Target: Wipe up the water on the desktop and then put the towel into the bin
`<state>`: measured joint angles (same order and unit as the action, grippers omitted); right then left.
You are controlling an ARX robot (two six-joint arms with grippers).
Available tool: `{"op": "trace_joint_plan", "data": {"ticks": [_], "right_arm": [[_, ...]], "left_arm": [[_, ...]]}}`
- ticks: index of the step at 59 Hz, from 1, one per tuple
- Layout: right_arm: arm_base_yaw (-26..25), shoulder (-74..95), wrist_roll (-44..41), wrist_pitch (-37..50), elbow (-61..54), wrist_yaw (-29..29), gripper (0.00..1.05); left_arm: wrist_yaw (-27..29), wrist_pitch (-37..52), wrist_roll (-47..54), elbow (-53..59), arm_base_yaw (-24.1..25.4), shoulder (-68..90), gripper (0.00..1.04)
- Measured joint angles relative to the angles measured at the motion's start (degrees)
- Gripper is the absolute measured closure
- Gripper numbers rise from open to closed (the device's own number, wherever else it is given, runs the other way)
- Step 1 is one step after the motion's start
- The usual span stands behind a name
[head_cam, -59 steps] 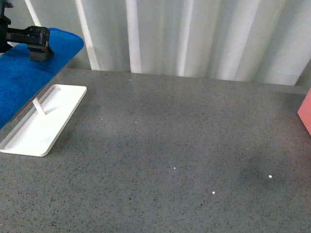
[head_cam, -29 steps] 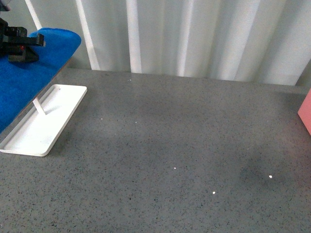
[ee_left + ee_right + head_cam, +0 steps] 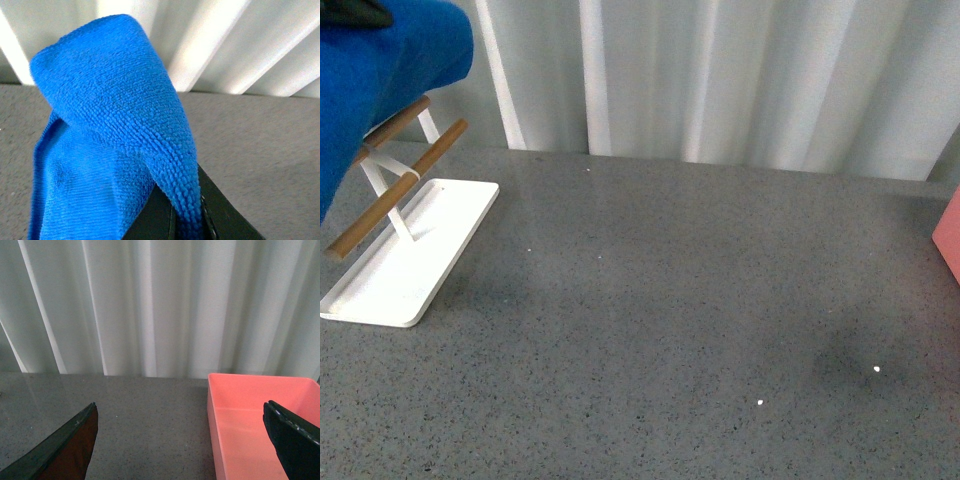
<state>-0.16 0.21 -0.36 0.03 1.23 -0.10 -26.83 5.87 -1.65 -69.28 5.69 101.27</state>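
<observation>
1. One blue towel (image 3: 380,70) hangs in the air right above the two wooden rods (image 3: 395,190) of the white tray (image 3: 430,250). I cannot tell if it touches them.
2. The left pincer (image 3: 187,220) is clenched on a thick fold of the towel. Most of the cloth hangs loose below it.
3. The right pincer (image 3: 180,440) is spread wide and holds nothing. It is well away from the tray, near the pink bin (image 3: 260,420).
4. A darker patch (image 3: 845,355) with tiny shiny dots sits on the worktop (image 3: 650,260), far from the tray, on the bin's side. I think this is the water.
5. The step now is to bring the towel to that patch. To do it well:
   - Squeeze the fold tight so the towel does not slip out.
   - Go up high enough first, so the loose cloth does not catch a rod and tip the tray.
   - Move away from the tray to the patch, then go down until the cloth lies flat.
   - Press softly and rub over the whole patch and every shiny dot.
</observation>
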Motion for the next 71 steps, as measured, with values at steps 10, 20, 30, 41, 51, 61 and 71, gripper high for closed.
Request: {"op": "trace_joint_plan", "data": {"ticks": [10, 20, 30, 41, 51, 61, 71], "right_arm": [[0.0, 0.0, 0.0, 0.0, 0.0, 0.0, 0.07], [0.0, 0.0, 0.0, 0.0, 0.0, 0.0, 0.07], [0.0, 0.0, 0.0, 0.0, 0.0, 0.0, 0.07], [0.0, 0.0, 0.0, 0.0, 0.0, 0.0, 0.07], [0.0, 0.0, 0.0, 0.0, 0.0, 0.0, 0.07], [-8.1, 18.0, 3.0, -15.7, 8.4, -24.0, 0.07], [-9.2, 36.6, 3.3, -2.5, 13.2, -45.1, 0.07]], "left_arm": [[-9.0, 7.1, -7.8, 5.9, -5.0, -7.8, 1.01], [-12.4, 14.3, -15.5, 10.6, -13.5, -11.6, 1.01], [-14.1, 20.2, -21.6, 13.0, -21.5, -12.7, 1.01], [-12.5, 23.5, -25.3, 13.6, -27.1, -12.3, 1.01], [-9.5, 20.5, -24.0, 12.8, -28.6, -10.3, 1.01], [-9.3, 20.4, -23.9, 12.7, -28.6, -10.2, 1.01], [-9.2, 20.4, -23.9, 12.7, -28.5, -10.2, 1.01]]}}
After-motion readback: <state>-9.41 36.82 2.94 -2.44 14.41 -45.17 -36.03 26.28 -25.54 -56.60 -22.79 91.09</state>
